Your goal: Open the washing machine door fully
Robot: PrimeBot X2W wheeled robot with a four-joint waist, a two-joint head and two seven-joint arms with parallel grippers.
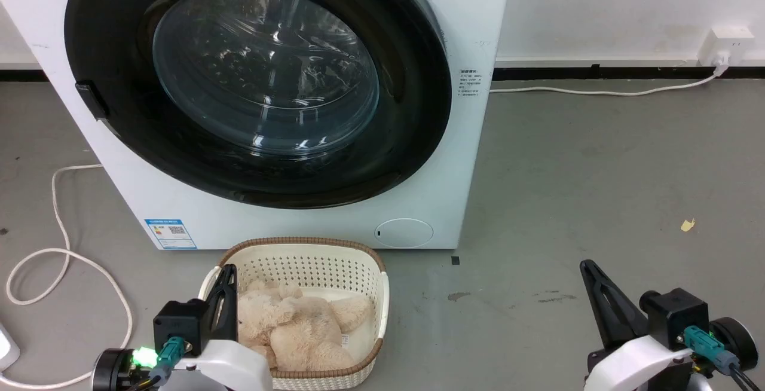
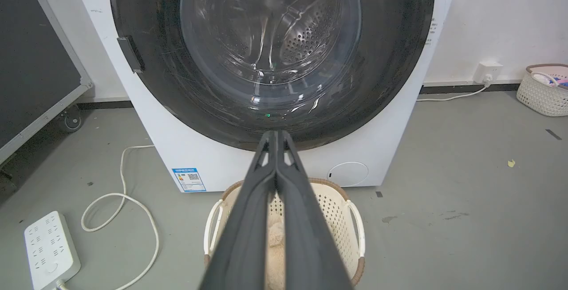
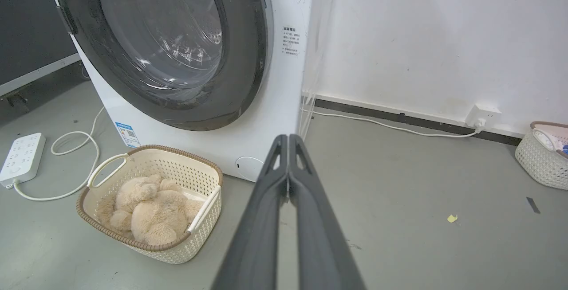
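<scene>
Far left on the grey floor: a white power strip and a looped white cable. Low at the left of the head view, the left gripper, long dark fingers pressed together, pinching nothing, seen against the left rim of a cream basket and well apart from the machine; from the left wrist, aimed toward the bottom rim of the door. In the basket, a beige plush toy, the basket itself just in front of the washing machine. Across nearly the whole white front, the washing machine door: round, glossy black rim, bulging clear glass centre, closed flush against the front, with a small dark catch on its left edge. Behind the glass, from the left wrist, a perforated steel drum. Below the door, a blue sticker at the lower left corner and a small round white flap at the lower right. Right of the machine, a white cord running along the wall to a socket, and a small yellow scrap on the floor. Low at the right, the right gripper, fingers likewise closed tight on nothing, over the floor, well apart from machine and basket. Farthest right, by the wall, a second pale basket.
</scene>
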